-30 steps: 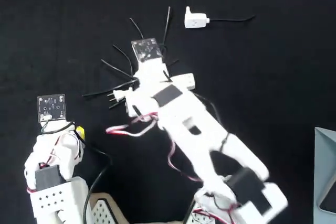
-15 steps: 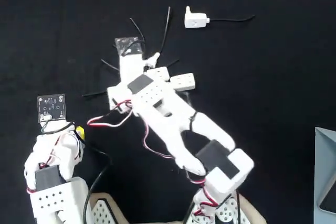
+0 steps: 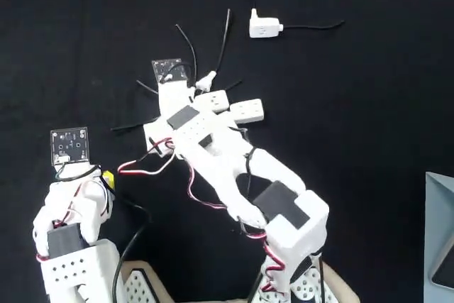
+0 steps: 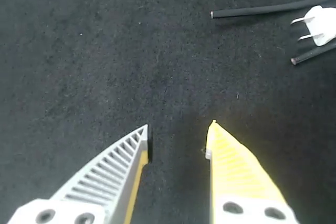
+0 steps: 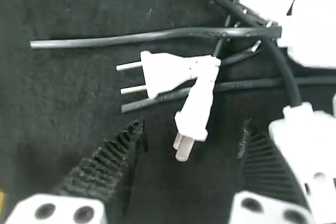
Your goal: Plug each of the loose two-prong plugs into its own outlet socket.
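Table (image 3: 369,140): we see a black surface carrying both arms, the cords, the plugs and the sockets.
Left arm (image 3: 71,225): it sits folded at the near left corner of the table.
Left hand (image 4: 178,129): released; its grey finger (image 4: 123,169) and yellow finger (image 4: 233,171) stand apart over bare black table, grasping nothing.
Right arm (image 3: 227,164): it stretches from the near edge out over the middle of the table, above the tangle of cords.
Right hand (image 5: 191,129): released; we see its black fingers (image 5: 113,161) spread wide, with one plug lying in the gap between the tips and touching neither.
First plug (image 5: 195,111): white, lying across a black cord, its prongs toward the right hand and its back end touching the second plug.
Second plug (image 5: 168,73): white, flat on the table, both prongs bare and in no socket.
Third plug (image 4: 317,24): white, two bare prongs, lying loose between two black cord ends ahead of the left hand; we cannot tell whether it is one of the two above.
Far socket (image 3: 261,28): white, near the far edge, its cord running toward the right edge.
Middle sockets (image 3: 247,110): two white blocks side by side at the middle of the table, just beside the right arm.
Black cords (image 3: 225,33): loose lengths fan out from the middle toward the far edge.
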Controlling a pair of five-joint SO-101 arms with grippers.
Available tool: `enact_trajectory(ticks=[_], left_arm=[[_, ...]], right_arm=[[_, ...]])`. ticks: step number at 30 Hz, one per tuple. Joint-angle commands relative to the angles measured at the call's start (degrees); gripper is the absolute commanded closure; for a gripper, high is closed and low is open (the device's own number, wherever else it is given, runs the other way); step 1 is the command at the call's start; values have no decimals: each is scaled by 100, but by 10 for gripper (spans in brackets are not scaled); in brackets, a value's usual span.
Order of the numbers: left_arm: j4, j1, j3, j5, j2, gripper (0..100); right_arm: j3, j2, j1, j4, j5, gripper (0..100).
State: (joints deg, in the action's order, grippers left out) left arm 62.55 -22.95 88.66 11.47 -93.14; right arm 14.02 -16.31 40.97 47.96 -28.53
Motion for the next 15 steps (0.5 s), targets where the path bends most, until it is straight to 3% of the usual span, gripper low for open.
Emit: enact_trajectory(ticks=[1,6,15], left_arm=[[-132,-57,-136,-62,-44,813],[-132,-57,-127,-62,-44,813],[-132,-57,-127,-53,-44,813]], right_arm=[[-303,31,-290,-255,-70,827],[-295,22,-299,-255,-70,925],[-215,-180,-299,-202,-70,885]])
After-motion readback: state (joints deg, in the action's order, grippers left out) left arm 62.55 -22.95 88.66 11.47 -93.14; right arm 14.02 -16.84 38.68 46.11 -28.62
